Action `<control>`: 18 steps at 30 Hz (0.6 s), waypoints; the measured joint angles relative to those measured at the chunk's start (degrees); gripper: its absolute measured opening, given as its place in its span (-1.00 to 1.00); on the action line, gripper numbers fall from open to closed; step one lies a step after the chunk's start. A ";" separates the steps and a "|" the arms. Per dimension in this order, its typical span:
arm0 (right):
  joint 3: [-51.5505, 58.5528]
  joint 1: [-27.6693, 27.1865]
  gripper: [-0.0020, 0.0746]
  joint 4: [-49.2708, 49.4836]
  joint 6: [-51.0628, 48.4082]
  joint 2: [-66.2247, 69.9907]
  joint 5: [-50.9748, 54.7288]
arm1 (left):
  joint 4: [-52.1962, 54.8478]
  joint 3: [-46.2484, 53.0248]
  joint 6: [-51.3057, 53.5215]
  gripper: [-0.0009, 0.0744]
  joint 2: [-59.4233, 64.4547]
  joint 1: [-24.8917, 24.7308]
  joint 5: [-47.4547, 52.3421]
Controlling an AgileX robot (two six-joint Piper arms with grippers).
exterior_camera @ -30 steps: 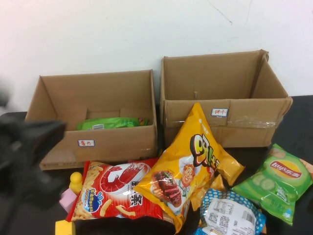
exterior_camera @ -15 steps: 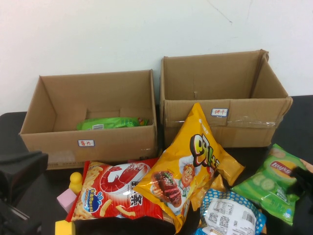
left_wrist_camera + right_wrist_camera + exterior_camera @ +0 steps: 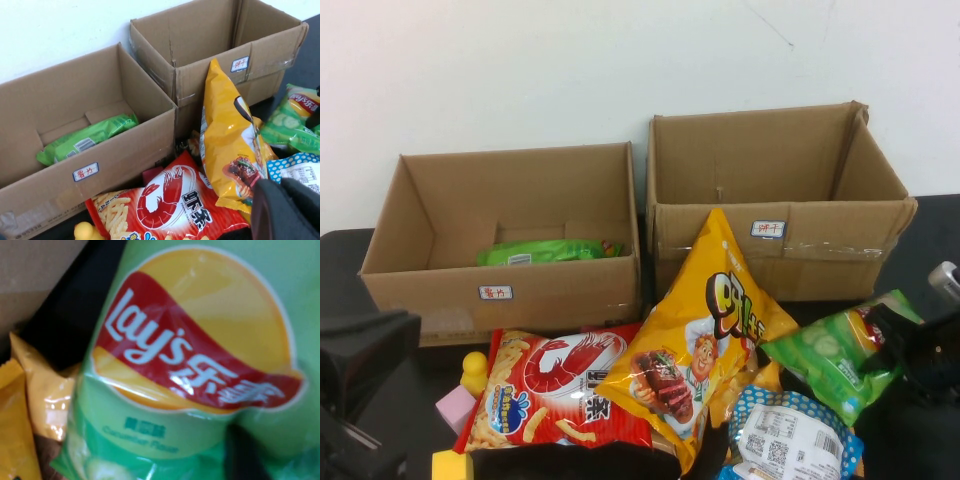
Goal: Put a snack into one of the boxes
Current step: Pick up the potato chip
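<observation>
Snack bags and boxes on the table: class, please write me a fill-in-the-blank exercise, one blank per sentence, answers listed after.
1. The left box already holds a bag coloured ____.
2. The red bag shows a large ____ on its front.
3. The right gripper is at the green Lay's bag, while the left gripper is raised high over the table's ____ side.
4. The yellow bag leans in front of the ____ box.

Answers: green; shrimp; left; right
</observation>
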 joint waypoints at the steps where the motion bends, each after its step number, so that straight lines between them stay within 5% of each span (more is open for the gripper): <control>1: -0.10 0.00 -0.29 0.00 -0.14 0.00 0.00 | 0.00 0.00 0.00 -0.98 0.00 0.00 0.01; 7: -0.10 0.00 -0.81 -0.11 -0.14 -2.44 1.16 | 1.65 0.00 0.00 -0.98 0.00 0.00 -1.30; 18: 0.31 0.00 -0.90 -2.22 -1.02 -20.19 10.28 | 10.52 0.00 -1.86 -0.98 0.00 0.00 -6.25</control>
